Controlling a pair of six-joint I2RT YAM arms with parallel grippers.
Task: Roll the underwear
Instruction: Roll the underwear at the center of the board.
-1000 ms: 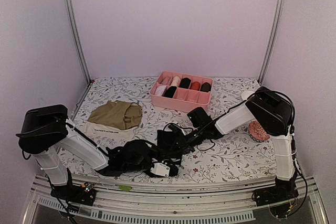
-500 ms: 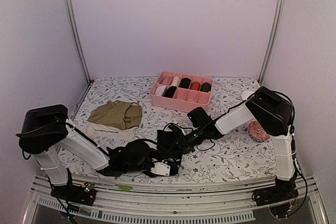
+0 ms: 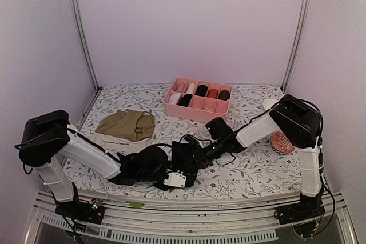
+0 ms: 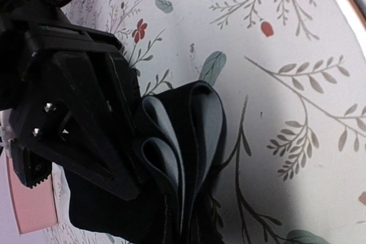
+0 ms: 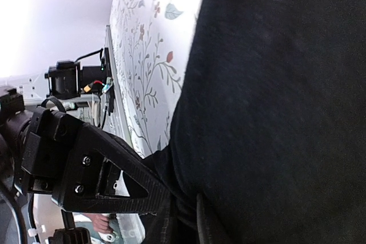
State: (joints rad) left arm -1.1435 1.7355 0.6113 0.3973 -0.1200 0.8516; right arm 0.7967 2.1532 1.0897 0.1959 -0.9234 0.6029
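Black underwear lies bunched at the near middle of the table. My left gripper comes in from the left and is shut on its folded layers, which narrow together at the jaws; one finger shows. My right gripper reaches in from the right. Black cloth fills its view and gathers tight against its one visible finger. An olive-brown underwear with a cream waistband lies flat at the left, untouched.
A pink divided box holding several rolled pieces stands at the back centre. A red-and-white patterned ball sits by the right arm's elbow. The table's near metal rail runs just in front of the black cloth.
My left gripper has shut on the black underwear and shifted slightly right. The bunched cloth has hardly moved. The right arm has hardly moved.
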